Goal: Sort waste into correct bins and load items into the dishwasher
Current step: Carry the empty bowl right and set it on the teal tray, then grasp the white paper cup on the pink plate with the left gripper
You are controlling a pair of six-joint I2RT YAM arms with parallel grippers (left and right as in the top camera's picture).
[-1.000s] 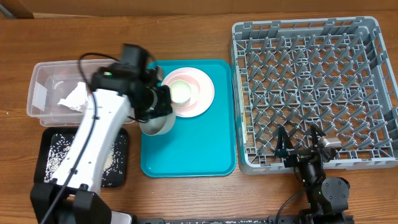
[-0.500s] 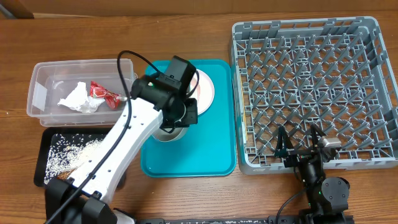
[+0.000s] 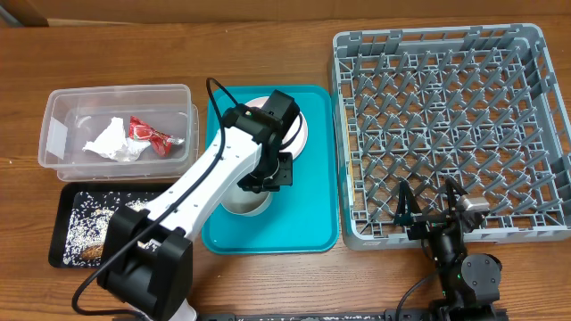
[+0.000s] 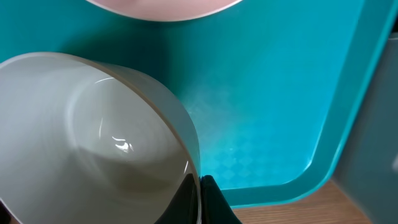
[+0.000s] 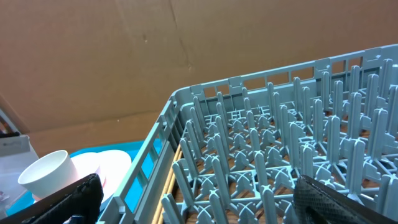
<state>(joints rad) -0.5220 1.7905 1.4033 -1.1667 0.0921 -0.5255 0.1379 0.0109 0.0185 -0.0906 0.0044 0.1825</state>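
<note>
Bowl, pale grey, is over the teal tray, just beside the large pink plate. The left jaws are closed on its rim, gripping it. Whether it is lifted clear of the tray cannot be told.

Napkin and red wrapper lie in the clear tub. Rice scraps lie on the black tray. Waste sorting is judged complete.

Step in hand: setting the bowl down on the teal tray; the dish rack holds no dish yet. The next move calls for a release of the bowl on the tray.

The right jaws stand wide open, holding nothing, at the rack's front edge.
</note>
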